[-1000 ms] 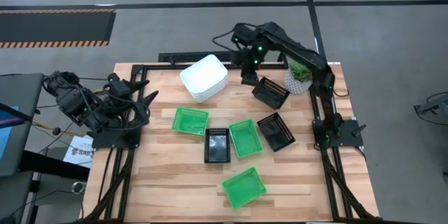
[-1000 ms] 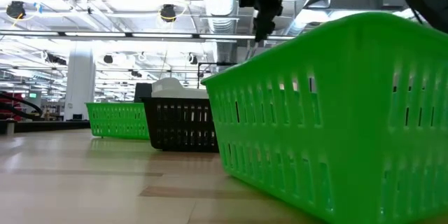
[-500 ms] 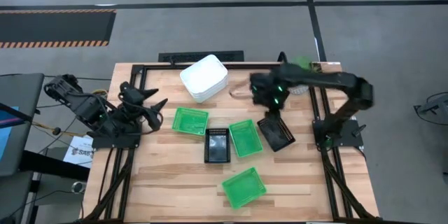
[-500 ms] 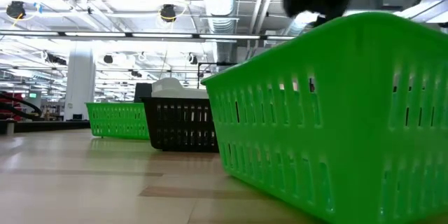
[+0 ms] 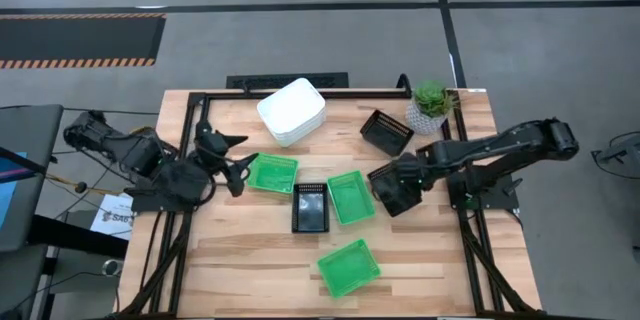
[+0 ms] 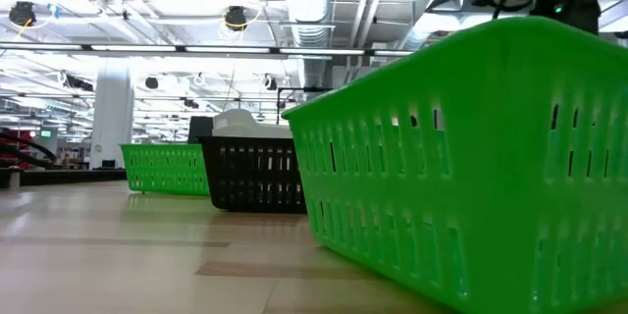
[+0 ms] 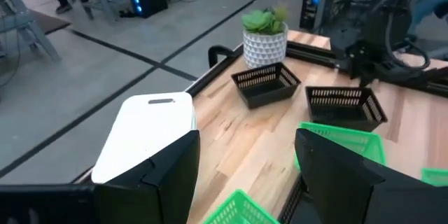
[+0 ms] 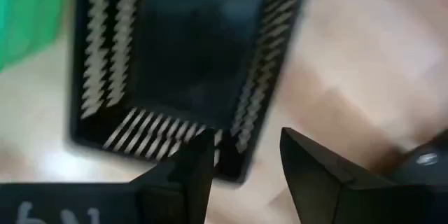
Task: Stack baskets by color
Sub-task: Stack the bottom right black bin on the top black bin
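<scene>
Right gripper [image 5: 405, 173] hangs over a black basket's [image 5: 392, 189] rim, fingers apart, pinching nothing. Left gripper [image 5: 243, 165], spread wide, sits beside a green basket [image 5: 272, 173].

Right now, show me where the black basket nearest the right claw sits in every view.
High view: black basket right of centre, under the right claw.
Low view: not visible; the near green basket blocks that side.
Left wrist view: far right, beyond a green rim.
Right wrist view: fills most of the picture.
Shared landmark: potted plant, near it in the high and left wrist views.
</scene>
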You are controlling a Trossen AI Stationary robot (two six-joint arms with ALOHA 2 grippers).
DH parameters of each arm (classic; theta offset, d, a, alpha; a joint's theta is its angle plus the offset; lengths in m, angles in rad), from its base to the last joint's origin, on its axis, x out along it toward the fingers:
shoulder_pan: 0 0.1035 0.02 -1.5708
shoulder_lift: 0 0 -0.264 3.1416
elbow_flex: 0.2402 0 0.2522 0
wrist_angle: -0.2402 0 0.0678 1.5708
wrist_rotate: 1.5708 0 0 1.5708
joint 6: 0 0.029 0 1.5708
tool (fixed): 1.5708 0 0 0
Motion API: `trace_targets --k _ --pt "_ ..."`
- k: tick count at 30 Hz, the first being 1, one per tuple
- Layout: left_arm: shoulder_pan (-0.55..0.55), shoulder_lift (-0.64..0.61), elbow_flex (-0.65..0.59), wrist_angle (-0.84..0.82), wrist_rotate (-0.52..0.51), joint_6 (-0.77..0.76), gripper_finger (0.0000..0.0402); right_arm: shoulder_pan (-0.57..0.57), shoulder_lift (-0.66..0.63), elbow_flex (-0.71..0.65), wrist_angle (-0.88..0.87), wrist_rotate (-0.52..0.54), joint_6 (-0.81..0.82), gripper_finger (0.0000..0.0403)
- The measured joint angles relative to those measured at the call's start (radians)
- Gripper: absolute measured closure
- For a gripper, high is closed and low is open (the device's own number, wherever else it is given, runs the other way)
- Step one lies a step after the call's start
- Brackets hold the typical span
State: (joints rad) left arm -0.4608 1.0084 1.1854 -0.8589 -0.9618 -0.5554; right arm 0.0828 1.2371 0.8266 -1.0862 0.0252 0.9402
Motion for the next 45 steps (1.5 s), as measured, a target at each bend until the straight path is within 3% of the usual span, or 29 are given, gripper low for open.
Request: trace_targets --k 5,12,23,27,34,40,45 --pt "0.091 0.0 0.0 0.052 0.068 0.094 0.0178 -0.014 -0.001 0.003 0.025 0.137 0.012 0.0214" --pt "0.192 0.024 0.0 0.054 0.189 0.14 0.0178 -0.039 0.064 0.003 0.04 0.143 -0.049 0.0215" --pt "0.274 0.053 0.0 0.067 0.241 0.225 0.0178 -0.053 0.121 -0.059 0.124 0.154 -0.061 0.0223" --pt "0.289 0.055 0.0 0.066 0.242 0.234 0.0178 -0.054 0.114 -0.081 0.124 0.152 -0.02 0.0258" --pt "0.299 0.054 0.0 0.065 0.241 0.238 0.0178 -0.05 0.114 -0.079 0.129 0.14 -0.038 0.0387" --pt "0.299 0.054 0.0 0.064 0.245 0.239 0.0178 -0.044 0.092 -0.039 0.123 0.078 -0.114 0.0393" --pt "0.299 0.054 0.0 0.069 0.298 0.255 0.0178 -0.055 -0.01 0.027 0.083 0.079 -0.171 0.0394"
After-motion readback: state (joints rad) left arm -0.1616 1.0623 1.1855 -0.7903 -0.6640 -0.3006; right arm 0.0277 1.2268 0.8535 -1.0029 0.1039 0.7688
